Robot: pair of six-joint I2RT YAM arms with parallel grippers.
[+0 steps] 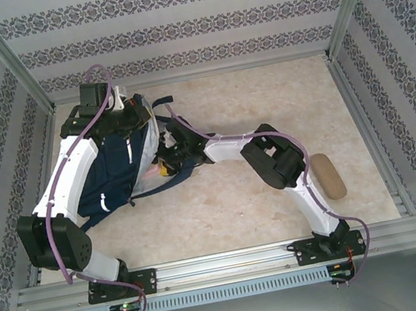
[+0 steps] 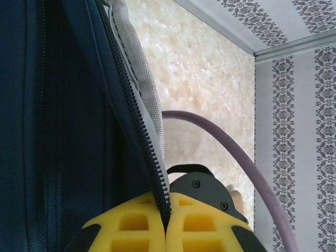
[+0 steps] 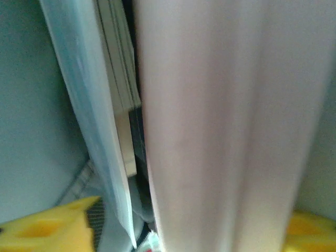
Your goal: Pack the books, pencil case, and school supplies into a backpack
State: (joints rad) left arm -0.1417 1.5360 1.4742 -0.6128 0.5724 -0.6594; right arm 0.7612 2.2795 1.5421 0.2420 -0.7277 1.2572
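While the left tool (image 2: pixel 166 232) is clenched on the zipper edge (image 2: pixel 137 131) of the backpack (image 1: pixel 117 167) at the worktop's (image 1: pixel 241 206) rear left, the right tool (image 3: pixel 176 236) sits inside it, released – books (image 3: pixel 119 68) and school supplies packet (image 3: pixel 84 105) beside a blurred pale slab (image 3: pixel 226 131). The pencil case (image 1: pixel 328 174) lies on the worktop, right.

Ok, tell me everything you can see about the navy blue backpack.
The large navy blue woven-fabric backpack lies on the pale marbled tabletop, left of centre, partly under the left arm. It shows thin white stripes, a loose dark strap, and an undone black toothed zipper edged with grey mesh. The left pincer is shut on that zipper edge; the right pincer sits in the opening.
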